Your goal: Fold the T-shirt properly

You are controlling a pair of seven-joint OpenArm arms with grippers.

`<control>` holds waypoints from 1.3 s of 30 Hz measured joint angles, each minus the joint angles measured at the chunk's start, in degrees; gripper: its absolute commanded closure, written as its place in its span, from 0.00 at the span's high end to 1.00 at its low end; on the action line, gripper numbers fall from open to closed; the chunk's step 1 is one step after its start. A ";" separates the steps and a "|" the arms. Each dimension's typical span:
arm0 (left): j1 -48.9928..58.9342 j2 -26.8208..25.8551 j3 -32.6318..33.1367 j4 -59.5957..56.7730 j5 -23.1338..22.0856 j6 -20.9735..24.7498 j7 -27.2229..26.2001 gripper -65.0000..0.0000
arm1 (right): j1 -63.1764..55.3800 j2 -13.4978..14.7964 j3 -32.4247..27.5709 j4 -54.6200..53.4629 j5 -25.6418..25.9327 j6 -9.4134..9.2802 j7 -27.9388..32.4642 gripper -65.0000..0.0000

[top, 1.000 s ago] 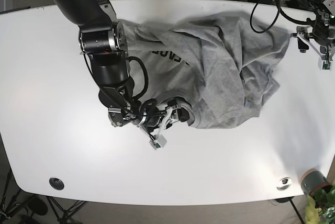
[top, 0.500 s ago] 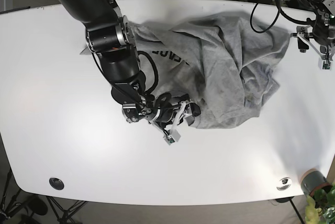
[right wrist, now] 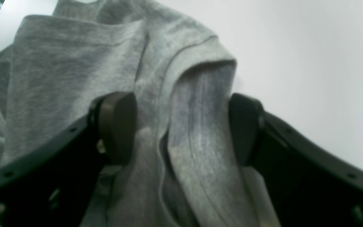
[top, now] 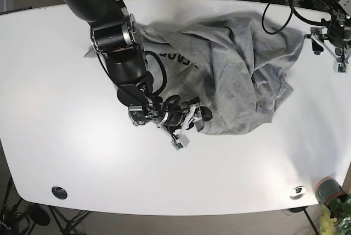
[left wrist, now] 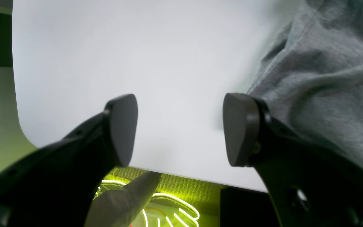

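Observation:
The grey T-shirt [top: 236, 65] lies crumpled on the white table [top: 55, 108], with dark lettering showing near its left side. My right gripper [top: 191, 124] sits at the shirt's near edge. In the right wrist view it [right wrist: 181, 126] is open, and a folded hem of the T-shirt [right wrist: 197, 104] runs between its fingers [right wrist: 118, 126]. My left gripper [top: 328, 45] hovers beside the shirt's far right edge. In the left wrist view it [left wrist: 181, 129] is open over bare table, with the T-shirt [left wrist: 326, 63] just to its right.
The table's rounded edge [left wrist: 24, 132] is close under the left gripper, with a green neon sign [left wrist: 169, 201] below it. A potted plant [top: 332, 194] stands off the front right corner. Two round fittings [top: 59, 192] [top: 298, 192] sit near the front edge.
My right arm has slid to the right along the shirt's near edge, bringing its gripper against the cloth. The left arm has stayed still.

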 measured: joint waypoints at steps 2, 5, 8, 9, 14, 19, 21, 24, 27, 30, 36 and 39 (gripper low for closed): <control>0.00 0.00 0.00 -0.02 0.00 0.00 0.00 0.62 | -0.11 0.00 0.00 0.24 0.02 0.00 0.04 0.67; 0.00 0.00 0.00 -0.02 0.00 0.00 0.00 0.62 | -0.11 0.00 0.00 0.24 0.00 0.00 -0.02 0.67; 0.00 0.00 0.00 0.00 0.00 0.00 0.00 0.62 | -0.11 0.00 0.00 0.24 0.00 0.00 0.00 0.67; 0.00 0.00 0.00 0.00 0.00 0.00 0.00 0.62 | -0.11 0.00 0.00 0.24 0.00 0.02 0.00 0.67; 0.00 -0.02 0.00 -0.02 0.00 0.00 -0.02 0.62 | -0.72 0.02 0.00 0.26 0.11 0.02 0.59 0.67; 0.00 -0.02 0.00 -0.28 0.00 0.00 -0.02 0.62 | -1.42 -0.02 0.00 0.59 0.59 0.20 0.87 0.48; -0.02 -0.02 0.00 -1.09 0.00 0.00 -0.02 0.62 | -1.88 0.02 0.04 0.63 0.59 0.20 0.92 0.33; -0.02 -0.09 0.00 -2.73 0.00 0.00 -0.02 0.62 | -2.34 0.00 0.11 0.61 0.50 0.20 0.74 0.11; -0.07 -0.17 -0.07 -4.02 0.00 0.00 -0.02 0.62 | -2.47 0.02 0.09 0.61 0.04 0.17 0.46 0.00; -0.20 -0.17 -0.07 -4.59 0.00 0.00 0.00 0.62 | -3.08 0.00 0.00 2.43 -0.35 0.00 -0.66 0.00; -0.87 -0.31 0.07 -4.61 0.02 0.00 0.00 0.62 | -5.79 0.90 -0.04 11.74 -1.57 -0.59 -2.49 0.00; -3.10 -0.20 0.39 -4.74 0.55 0.02 0.26 0.62 | -5.84 3.50 -0.07 16.13 -0.44 -0.04 -3.89 0.00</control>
